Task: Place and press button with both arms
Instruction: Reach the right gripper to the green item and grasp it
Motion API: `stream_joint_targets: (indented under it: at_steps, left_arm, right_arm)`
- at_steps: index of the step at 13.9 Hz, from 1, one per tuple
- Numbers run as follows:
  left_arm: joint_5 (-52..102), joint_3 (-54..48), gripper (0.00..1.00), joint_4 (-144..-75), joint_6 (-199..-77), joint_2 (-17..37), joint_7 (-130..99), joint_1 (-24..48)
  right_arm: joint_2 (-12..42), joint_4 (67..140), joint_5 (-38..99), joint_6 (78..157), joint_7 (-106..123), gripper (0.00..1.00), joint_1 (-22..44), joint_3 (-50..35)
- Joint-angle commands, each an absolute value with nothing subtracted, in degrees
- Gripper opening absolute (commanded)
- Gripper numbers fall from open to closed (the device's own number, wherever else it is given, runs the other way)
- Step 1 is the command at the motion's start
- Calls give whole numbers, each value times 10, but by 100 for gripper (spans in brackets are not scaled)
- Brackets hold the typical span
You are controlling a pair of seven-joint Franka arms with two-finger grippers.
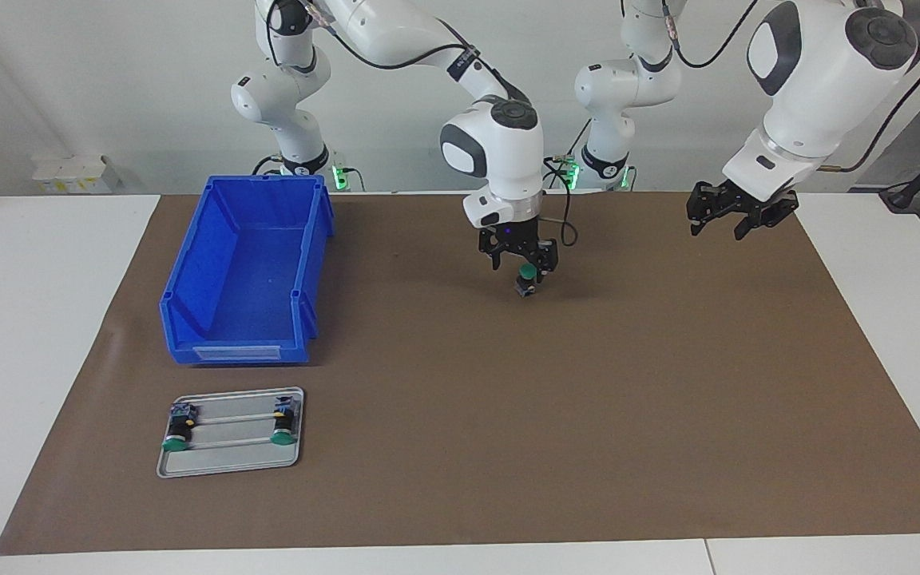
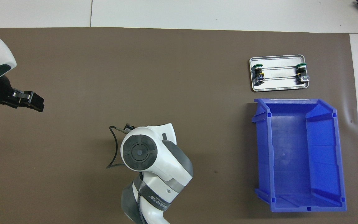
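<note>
My right gripper [image 1: 525,270] reaches over the middle of the brown mat and is at a button [image 1: 525,283] with a green cap. I cannot tell whether the button touches the mat. In the overhead view the right arm's wrist [image 2: 139,152] hides that gripper and the button. My left gripper [image 1: 739,217] hangs open and empty in the air over the mat toward the left arm's end, and it shows in the overhead view [image 2: 29,101] too.
A flat grey metal tray [image 1: 228,465] [image 2: 278,88] toward the right arm's end holds two more green-capped buttons [image 1: 178,431] [image 1: 284,425]. A blue open bin [image 1: 244,263] [image 2: 300,155] stands nearer to the robots than the tray.
</note>
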State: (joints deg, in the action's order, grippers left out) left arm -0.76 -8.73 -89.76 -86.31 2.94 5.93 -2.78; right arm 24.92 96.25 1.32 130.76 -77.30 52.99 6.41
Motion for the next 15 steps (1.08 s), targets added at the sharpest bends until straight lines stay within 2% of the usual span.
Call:
stream_joint_targets:
  at_steps: [1, 3, 4, 10, 11, 13, 15]
  left_arm:
    - [0, -87, 84, -924, -880, 7, 63, -36]
    - [0, -87, 88, -923, -880, 7, 64, -36]
    - [0, -87, 100, -923, -881, 7, 62, -36]
    - [-3, -87, 100, -923, -880, 6, 64, -36]
    - [-3, -87, 100, -923, -880, 4, 65, -36]
    - [-3, -87, 100, -925, -877, 4, 64, -36]
    - [-3, -87, 100, -925, -877, 4, 64, -36]
  right_arm:
    - [287, 930, 13, 1311, -785, 100, 533, 66]
    - [286, 952, 13, 1313, -785, 100, 542, 66]
    - [284, 956, 13, 1311, -785, 100, 543, 66]
    - [272, 988, 15, 1323, -774, 99, 557, 66]
    - [272, 988, 15, 1323, -770, 83, 557, 66]
    - [273, 988, 23, 1331, -766, 0, 555, 65]
    - [273, 988, 38, 1333, -731, 0, 548, 62]
